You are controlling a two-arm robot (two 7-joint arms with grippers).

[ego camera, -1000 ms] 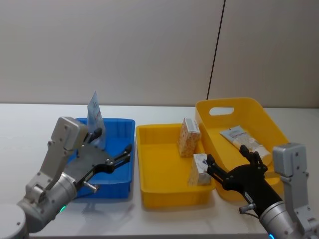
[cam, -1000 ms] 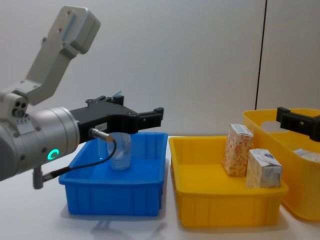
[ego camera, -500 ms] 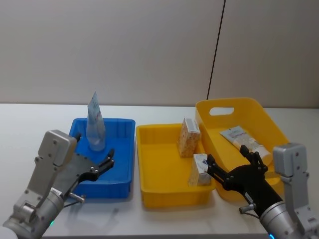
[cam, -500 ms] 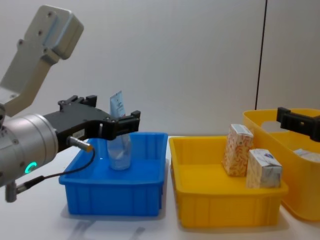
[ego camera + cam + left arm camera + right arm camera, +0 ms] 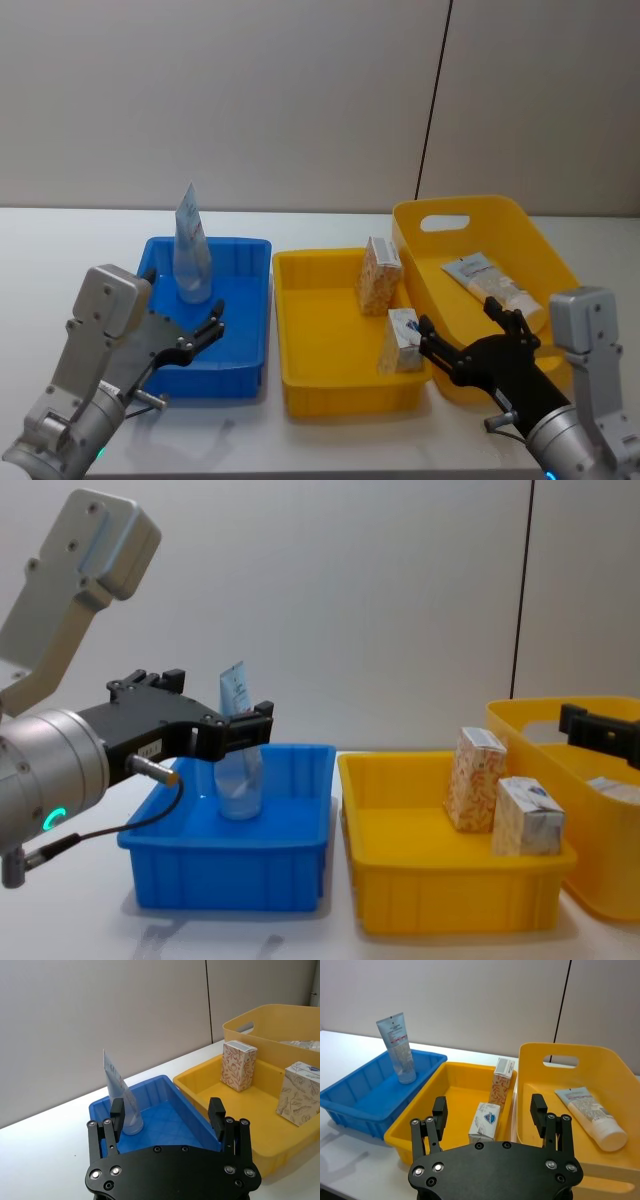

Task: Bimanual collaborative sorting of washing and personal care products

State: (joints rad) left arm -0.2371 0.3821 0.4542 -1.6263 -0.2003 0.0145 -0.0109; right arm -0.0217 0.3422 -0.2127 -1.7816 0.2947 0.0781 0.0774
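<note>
Standing upright on its cap at the far left of a blue bin (image 5: 230, 870), a grey-blue tube (image 5: 190, 250) has its flat end pointing up. The left gripper (image 5: 166, 1112) hovers over the near left part of that bin, on the near side of the tube and apart from it. Its fingers are spread wide with nothing between them.

Just right of the blue bin on the white table (image 5: 60, 240) sits a shallow yellow tray (image 5: 450, 890). Two cartons stand along its right side. The taller orange-speckled carton (image 5: 474, 780) is farther back, and the shorter white-and-blue carton (image 5: 525, 818) is nearer, close beside it.

Right of the tray is a deeper yellow basket (image 5: 510, 205) with a handle slot in its far wall. A clear tube with a blue-white label (image 5: 495, 283) lies flat inside it, its white cap toward the near right.

The right gripper (image 5: 489, 1107) hangs at the near side of the table, about where the tray and the basket meet. Its fingers are also wide apart and hold nothing. One fingertip is near the short carton, and the other is over the near part of the basket.
</note>
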